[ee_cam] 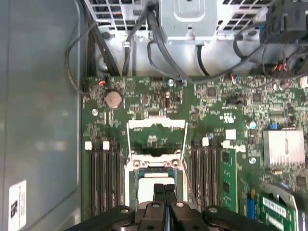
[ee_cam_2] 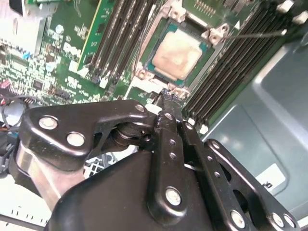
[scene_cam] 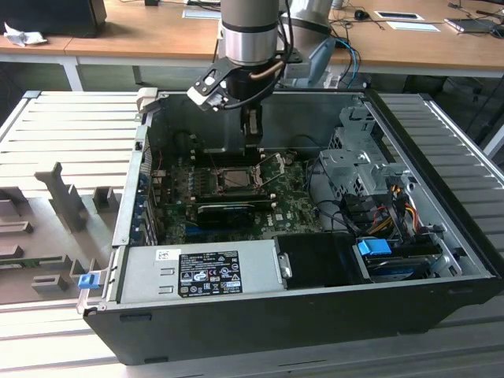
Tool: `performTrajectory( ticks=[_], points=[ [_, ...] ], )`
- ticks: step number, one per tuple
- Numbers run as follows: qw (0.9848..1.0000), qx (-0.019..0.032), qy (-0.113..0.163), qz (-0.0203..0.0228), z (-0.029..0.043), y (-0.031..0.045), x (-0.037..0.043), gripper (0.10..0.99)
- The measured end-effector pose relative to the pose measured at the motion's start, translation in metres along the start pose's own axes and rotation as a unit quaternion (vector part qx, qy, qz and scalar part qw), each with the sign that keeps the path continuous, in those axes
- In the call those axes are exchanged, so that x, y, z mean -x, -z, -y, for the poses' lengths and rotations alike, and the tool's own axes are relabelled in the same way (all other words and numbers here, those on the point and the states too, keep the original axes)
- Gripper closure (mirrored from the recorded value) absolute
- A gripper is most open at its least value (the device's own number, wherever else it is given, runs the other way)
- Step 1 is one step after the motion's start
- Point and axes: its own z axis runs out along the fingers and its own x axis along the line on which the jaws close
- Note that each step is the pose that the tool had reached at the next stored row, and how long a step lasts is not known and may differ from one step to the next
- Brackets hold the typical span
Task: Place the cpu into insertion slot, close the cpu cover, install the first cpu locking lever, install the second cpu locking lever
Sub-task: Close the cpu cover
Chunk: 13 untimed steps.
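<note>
Two fingers (ee_cam: 159, 192) of the gripper (ee_cam_2: 168, 95) are clenched together, grasping nothing, their tips just beside the edge of the insertion slot (ee_cam_2: 150, 68). Inside it, the cpu (ee_cam_2: 179, 50) lies flat on the green motherboard (ee_cam: 144, 96), while the cpu cover (ee_cam: 156, 137) stands swung open beyond the slot.

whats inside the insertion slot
The cpu lies in the insertion slot, pale top showing. The slot's floor under it is covered; in the first wrist view the gripper hides part of the cpu.
</note>
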Motion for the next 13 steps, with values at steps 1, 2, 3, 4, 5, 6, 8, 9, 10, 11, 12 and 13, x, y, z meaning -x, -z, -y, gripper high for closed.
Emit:
performTrajectory(
  ticks=[1,2,3,4,5,6,8,9,10,11,12,13],
  points=[
    [1.0,-0.0001,0.0,0.0,-0.0024,-0.0004,-0.0001,0.98],
    [1.0,-0.0002,0.001,0.0001,-0.0059,-0.0009,-0.0001,0.98],
    [1.0,-0.0004,0.001,0.0,-0.0095,-0.0015,-0.0002,0.98],
    [1.0,-0.0005,0.001,0.0001,-0.0124,-0.002,-0.0003,0.98],
    [1.0,-0.0006,0.001,0.0001,-0.0149,-0.0027,-0.0003,0.98],
    [1.0,-0.0007,0.001,0.0,-0.0156,-0.0046,-0.0003,0.98],
    [1.0,-0.0006,0.002,-0.0002,-0.0154,-0.0097,-0.0002,0.98],
    [1.0,-0.0006,0.004,-0.0005,-0.0153,-0.0111,-0.0001,0.98],
    [1.0,-0.0016,0.006,-0.0007,-0.0163,-0.0128,-0.0001,0.98],
    [1.0,-0.0024,0.007,-0.0008,-0.0177,-0.0136,-0.0001,0.98],
    [1.0,-0.0032,0.009,-0.0024,-0.0214,-0.0141,-0.0001,0.98],
    [0.9999,-0.0037,0.009,-0.0043,-0.0244,-0.0145,-0.0002,0.98]
  ],
)
